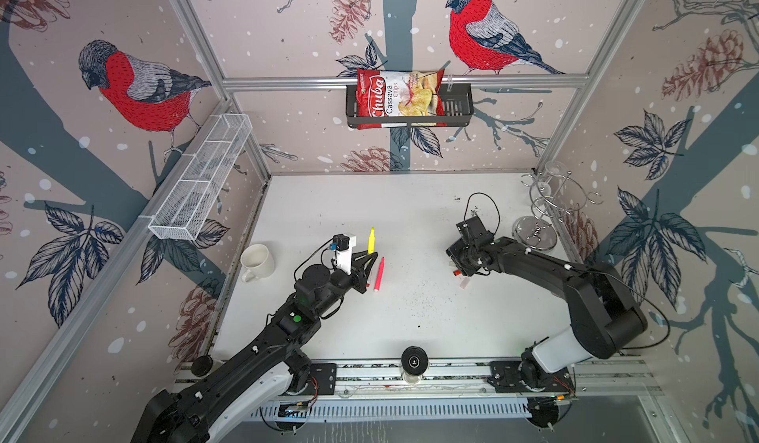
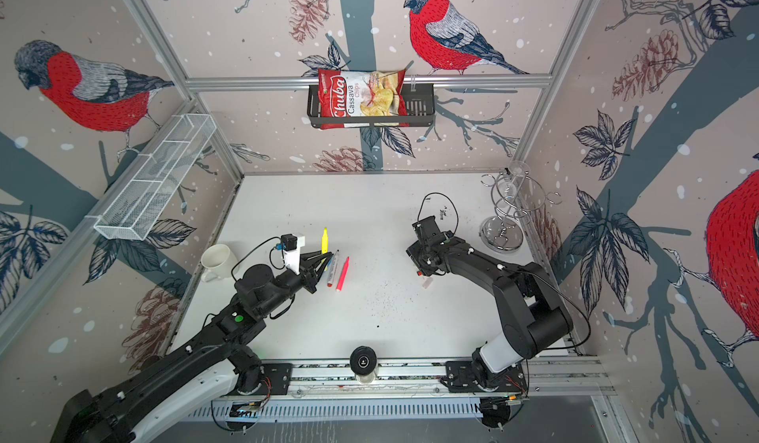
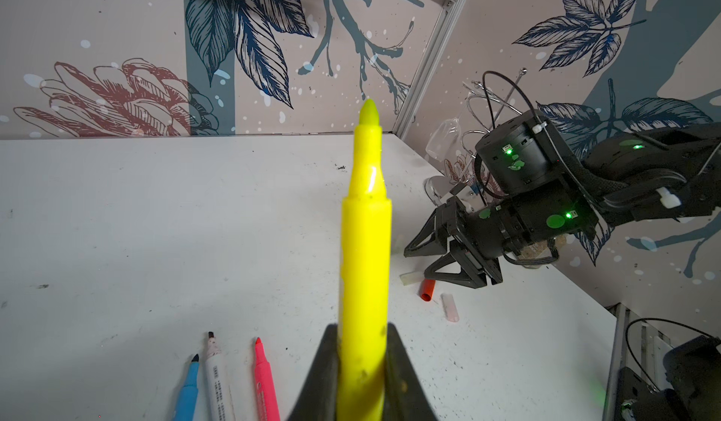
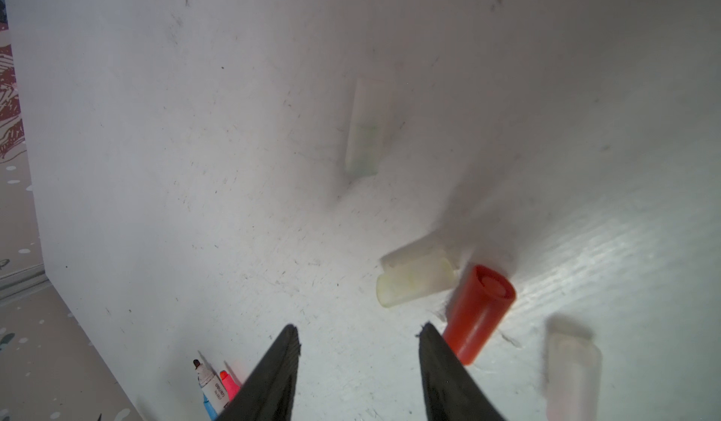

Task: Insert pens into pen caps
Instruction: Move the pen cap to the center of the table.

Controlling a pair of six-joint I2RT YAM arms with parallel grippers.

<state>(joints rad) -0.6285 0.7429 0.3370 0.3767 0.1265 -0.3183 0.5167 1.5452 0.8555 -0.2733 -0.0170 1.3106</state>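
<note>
White table point(image 1: 410, 215) bore loose caps point(image 4: 415, 282).
Left claw point(image 3: 363, 327) gripped yellow pen point(image 3: 364, 243); right claw point(image 4: 359, 327), parted, empty, needed centring over one.

The yellow pen point(image 3: 364, 251) is smooth, glossy plastic. The red cap point(image 4: 478, 309) is matt plastic, the whitish cap point(image 4: 415, 282) cloudy, translucent. The table point(image 1: 410, 215) is matt, scuffed; the wire stand point(image 1: 534, 233) shiny metal.

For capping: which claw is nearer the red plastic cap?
Right. The right claw is open beside the small red plastic cap; the left claw, gripping a yellow marker, is far off.
</note>
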